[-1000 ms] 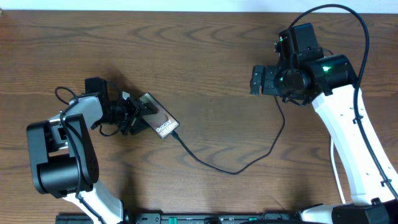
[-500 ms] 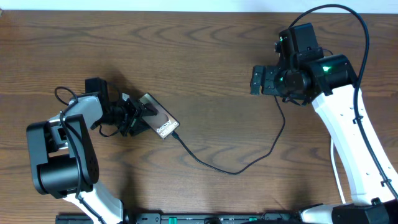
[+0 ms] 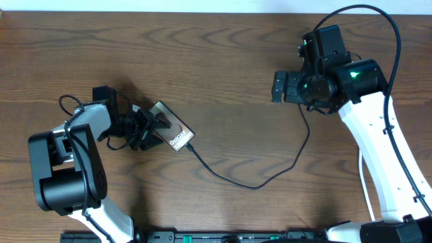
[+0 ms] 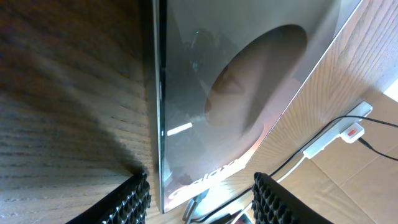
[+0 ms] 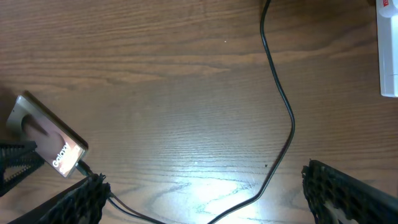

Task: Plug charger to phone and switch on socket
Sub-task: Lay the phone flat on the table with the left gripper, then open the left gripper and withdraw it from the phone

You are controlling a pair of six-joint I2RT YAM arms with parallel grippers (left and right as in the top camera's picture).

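The phone (image 3: 170, 125) (image 4: 211, 93) (image 5: 46, 134), bronze-brown with a pale oval and white lettering, lies left of centre. My left gripper (image 3: 147, 127) (image 4: 202, 199) reaches in from the left and is part open right at it, not closed on it. The charger (image 3: 256, 187) (image 5: 289, 124), a thin black cable, has its tip at the phone's lettered end. From there it loops across the table toward the right arm. My right gripper (image 3: 283, 88) (image 5: 214, 199) hangs open above bare wood, holding nothing. The socket (image 5: 388, 50) (image 4: 333, 134), white with a red mark, is hidden under the right arm in the overhead view.
The brown wooden table (image 3: 223, 61) fills the view. The left arm's base (image 3: 166, 235) stands at the near left. The right arm's white link (image 3: 378, 148) runs down the right side. The black cable (image 4: 292, 163) leaves the socket toward the phone.
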